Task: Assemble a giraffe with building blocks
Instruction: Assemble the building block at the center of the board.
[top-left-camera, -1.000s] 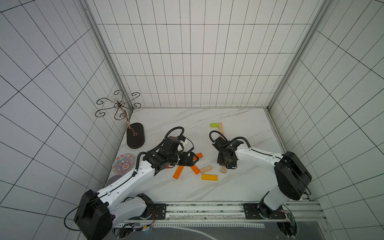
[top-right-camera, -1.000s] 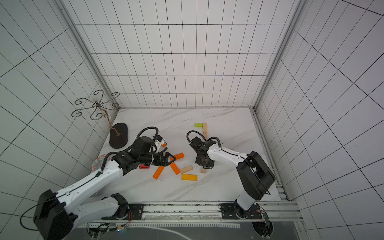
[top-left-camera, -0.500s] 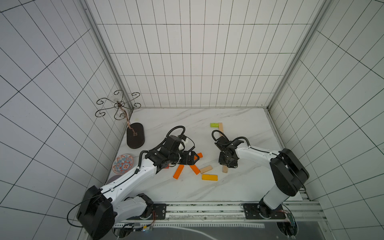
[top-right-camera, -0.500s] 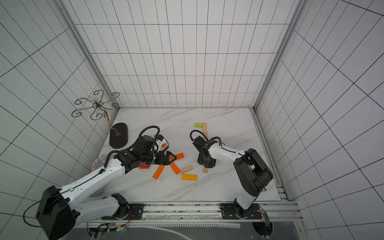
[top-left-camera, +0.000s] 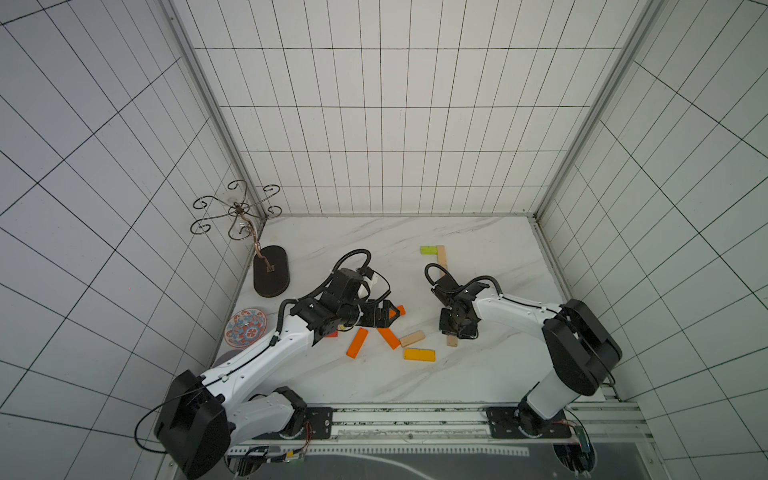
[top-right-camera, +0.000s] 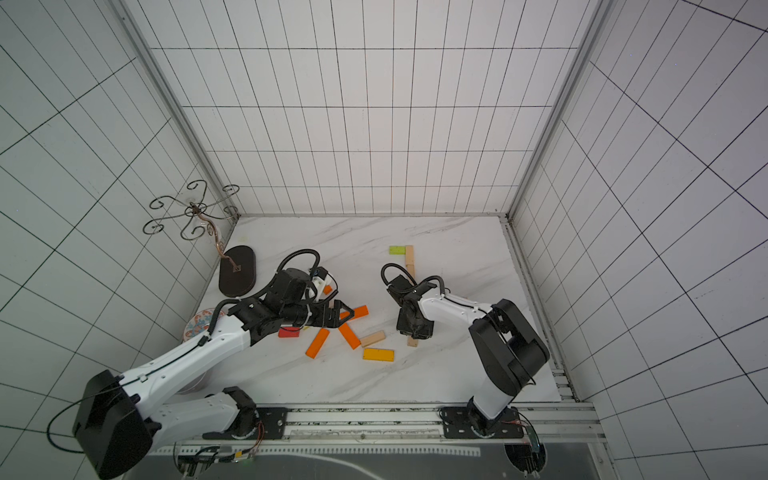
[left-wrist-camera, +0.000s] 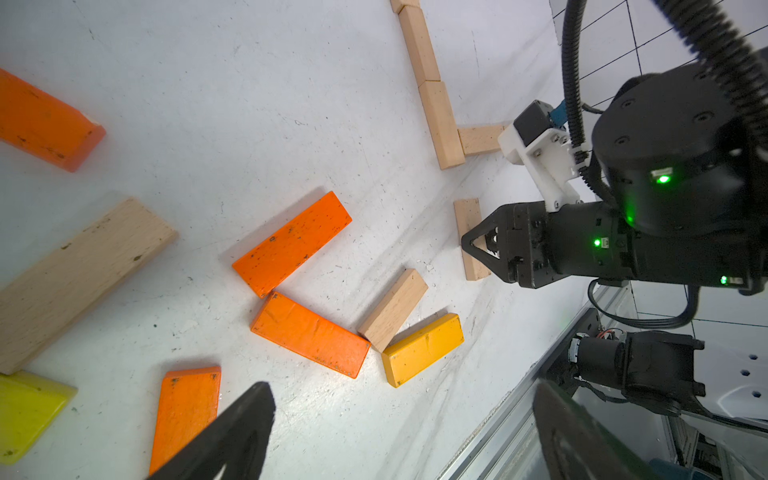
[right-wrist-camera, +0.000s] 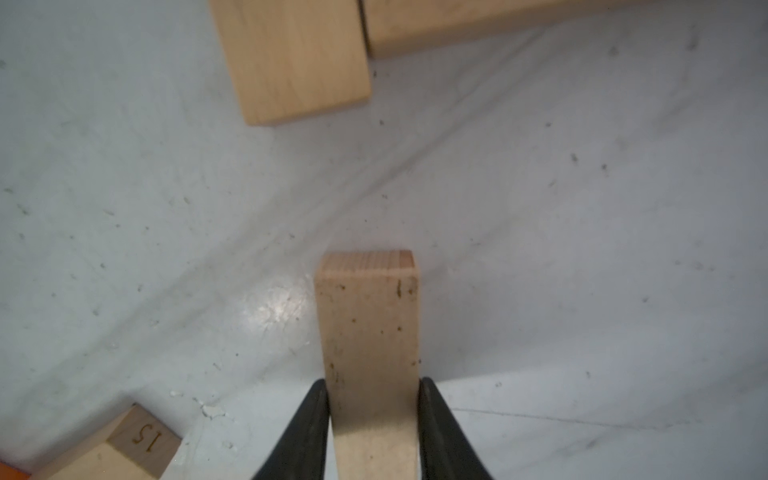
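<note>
Counted in view: pale bars (left-wrist-camera: 79, 282), at least seven; orange bars (left-wrist-camera: 291, 243), four; yellow bars (left-wrist-camera: 422, 349), two; lime bar (top-left-camera: 428, 249), one; red bar (top-right-camera: 289, 332), one; plate (top-left-camera: 246, 332), one; stand (top-left-camera: 271, 276), one; arms (top-left-camera: 266, 357), two.

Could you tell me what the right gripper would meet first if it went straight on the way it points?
Most likely the table: the right gripper seems to point steeply down, its fingers shut on a pale wooden bar on or just above it; depth is unclear.
</note>
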